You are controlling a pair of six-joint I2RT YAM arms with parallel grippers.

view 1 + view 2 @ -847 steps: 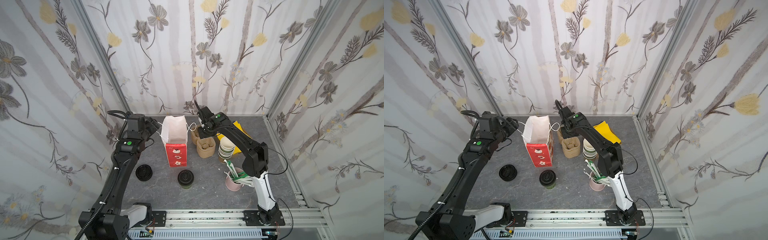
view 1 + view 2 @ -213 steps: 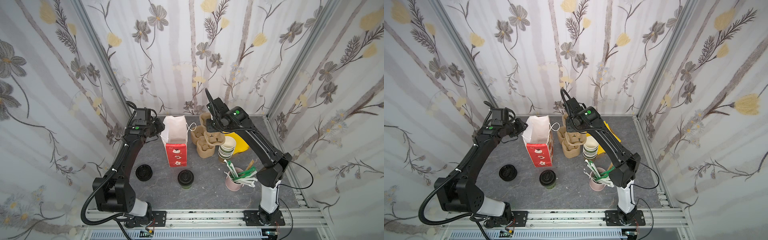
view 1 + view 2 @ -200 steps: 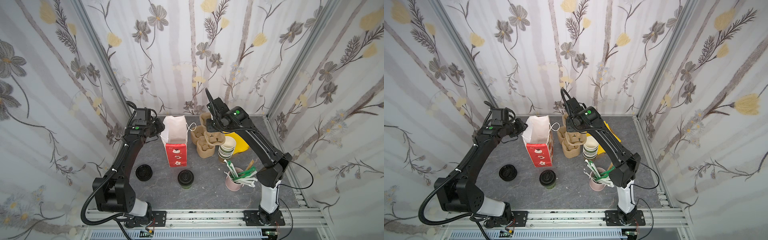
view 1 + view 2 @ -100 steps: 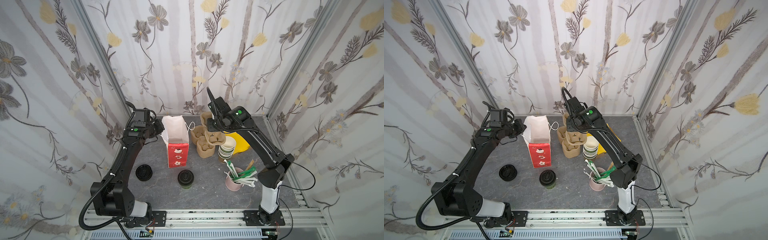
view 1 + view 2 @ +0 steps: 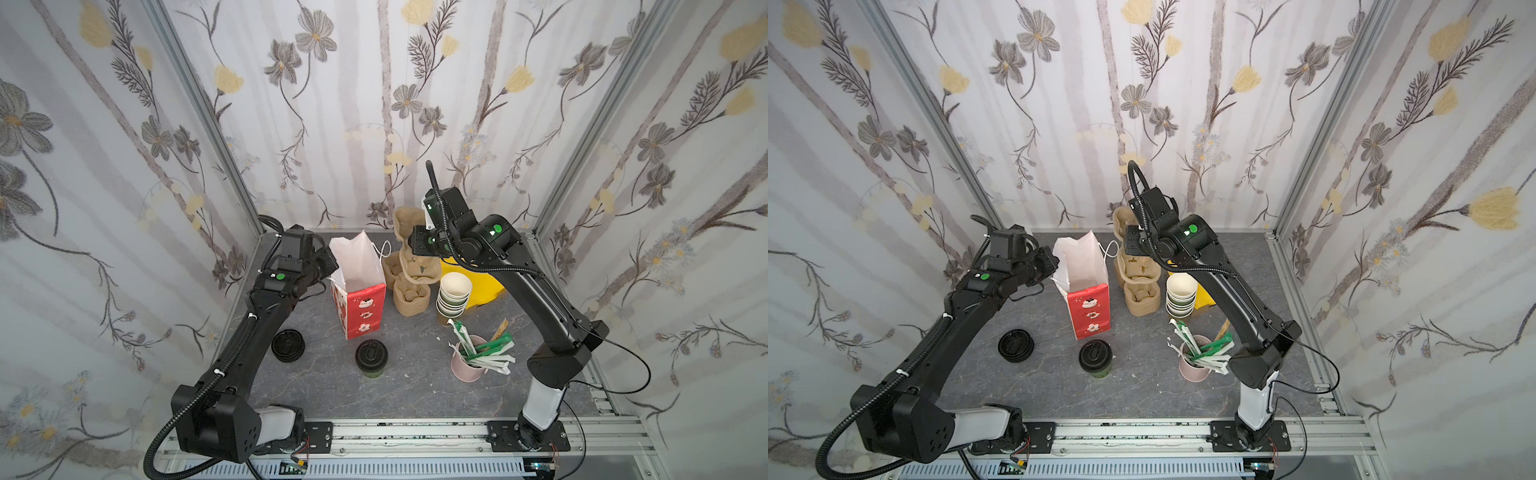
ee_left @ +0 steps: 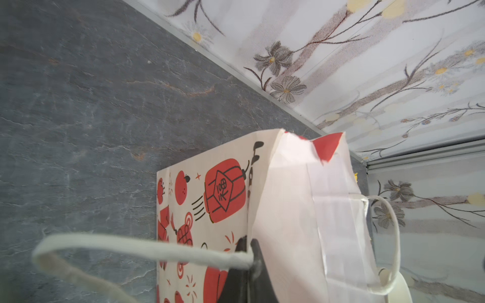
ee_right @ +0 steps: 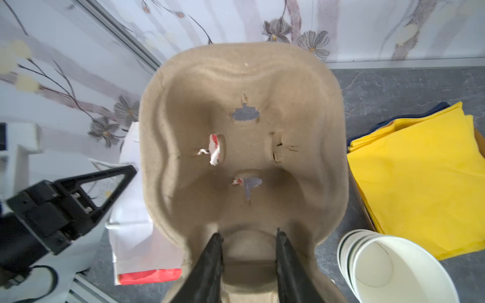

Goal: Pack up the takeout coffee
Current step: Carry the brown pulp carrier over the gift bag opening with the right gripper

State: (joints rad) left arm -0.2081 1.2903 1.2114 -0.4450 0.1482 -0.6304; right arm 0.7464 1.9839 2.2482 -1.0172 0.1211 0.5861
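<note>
My left tool [image 6: 247,240] is clamped on the near wall of the paper bag [image 5: 359,286], just beside its cord handle, with the bag's open mouth right ahead of it. My right tool [image 7: 248,233] grips the rim of a pulp carrier [image 7: 241,136] and holds it off the counter [image 5: 324,386], up beside the bag's far end.

The takeout coffee [image 5: 371,357] is in neither tool. It stands upright on the counter, well apart from both tools, past the bag's red end from my left tool and low down toward my arm bases.

I judge the cup light but not empty, so it will slosh if tipped. Its paper sides are soft and would buckle under a hard squeeze, which could pop off the black lid [image 5: 1095,354]. The lid itself looks slick and only pressed on, so it is a poor place to hold. I would close gently around the green body just under the lid's rim and keep the cup level all the way.
</note>
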